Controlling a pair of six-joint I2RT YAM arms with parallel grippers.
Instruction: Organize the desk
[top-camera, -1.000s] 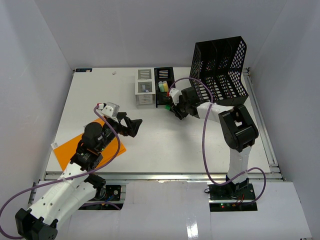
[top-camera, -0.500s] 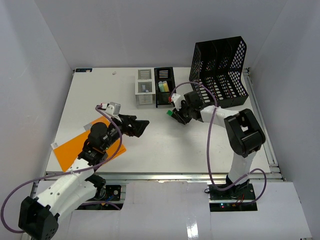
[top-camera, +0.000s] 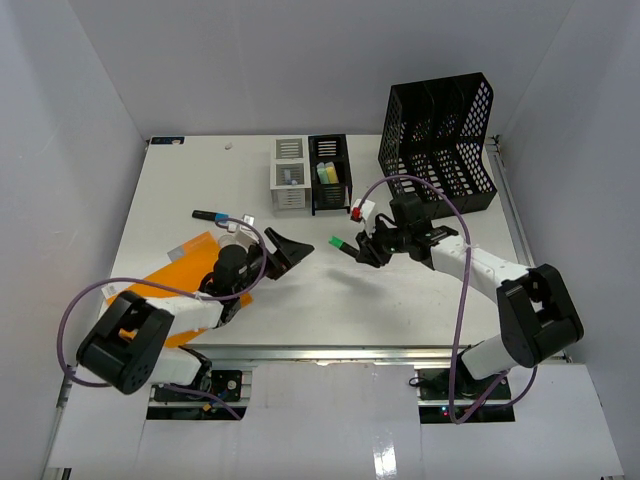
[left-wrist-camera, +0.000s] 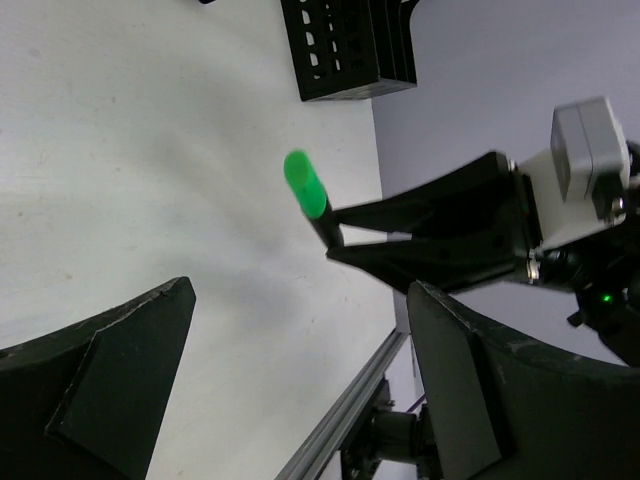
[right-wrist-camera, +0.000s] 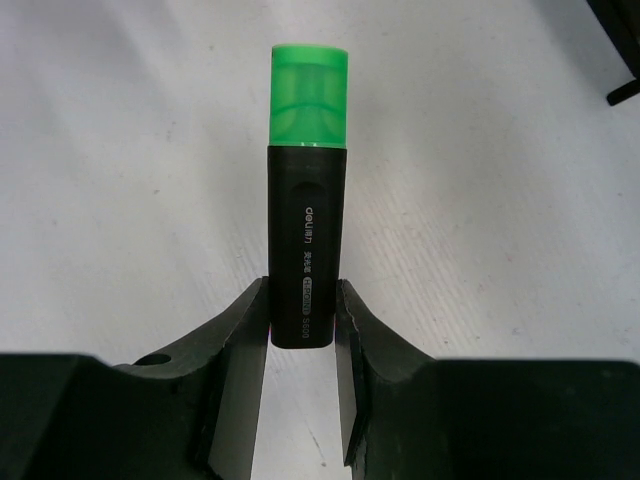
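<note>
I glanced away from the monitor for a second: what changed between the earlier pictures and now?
The right gripper closed on the green highlighter and carried it away from the black pen holder toward the middle of the desk. The left arm dropped low and reached right, its left gripper open, toward the highlighter. The pen holder, grey drawer unit, black file rack and orange sheet stayed put.
</note>
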